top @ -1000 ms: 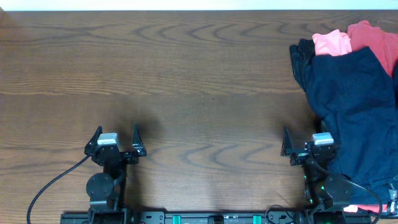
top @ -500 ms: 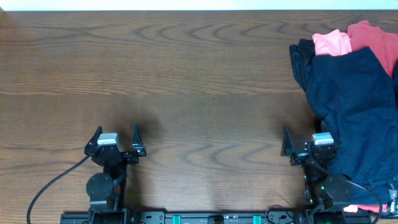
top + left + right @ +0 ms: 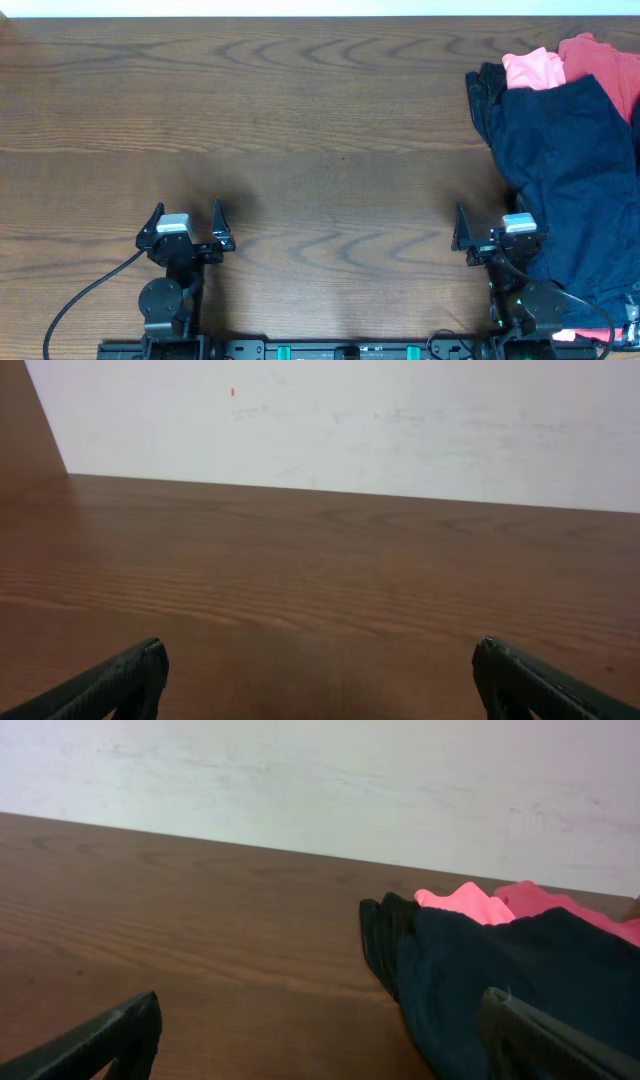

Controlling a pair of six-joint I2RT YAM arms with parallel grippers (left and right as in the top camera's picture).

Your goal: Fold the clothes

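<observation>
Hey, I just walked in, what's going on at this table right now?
Nothing is being handled at this moment. The left gripper and right gripper both sit open near the front edge of the table, holding nothing. The clothes lie in an unfolded heap at the table's right side: a navy piece on top, with a black piece, a coral-pink piece and a red piece showing at the far end. Folding hasn't started.
</observation>
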